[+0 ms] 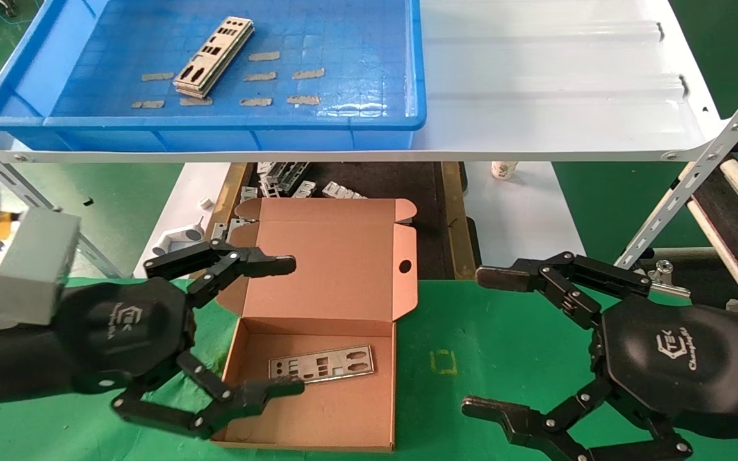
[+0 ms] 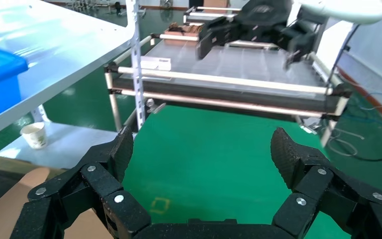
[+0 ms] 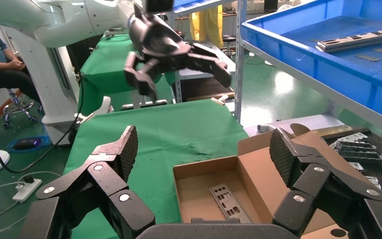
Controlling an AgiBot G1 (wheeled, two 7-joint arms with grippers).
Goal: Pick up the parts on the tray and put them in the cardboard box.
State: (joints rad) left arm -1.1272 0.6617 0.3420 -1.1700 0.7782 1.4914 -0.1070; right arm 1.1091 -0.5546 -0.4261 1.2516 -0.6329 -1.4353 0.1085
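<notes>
A stack of silver punched parts (image 1: 214,57) (image 3: 358,40) lies in the blue tray (image 1: 369,121) (image 3: 298,45) on the white shelf. Below it the cardboard box (image 1: 343,416) (image 3: 199,199) sits open on the green table with one part (image 1: 321,364) (image 3: 228,201) flat on its floor. My left gripper (image 1: 295,323) (image 2: 201,149) hangs open over the box's left side with nothing between its fingers. To the right of the box my right gripper (image 1: 481,342) (image 3: 204,149) is open and empty over the green mat.
The white shelf (image 1: 555,83) overhangs the table's far side. Grey metal brackets (image 1: 292,182) lie in a dark bin behind the box. A paper cup (image 1: 503,169) stands beyond. A roller rack (image 1: 728,192) is at the right. A small yellow square (image 1: 443,362) marks the mat.
</notes>
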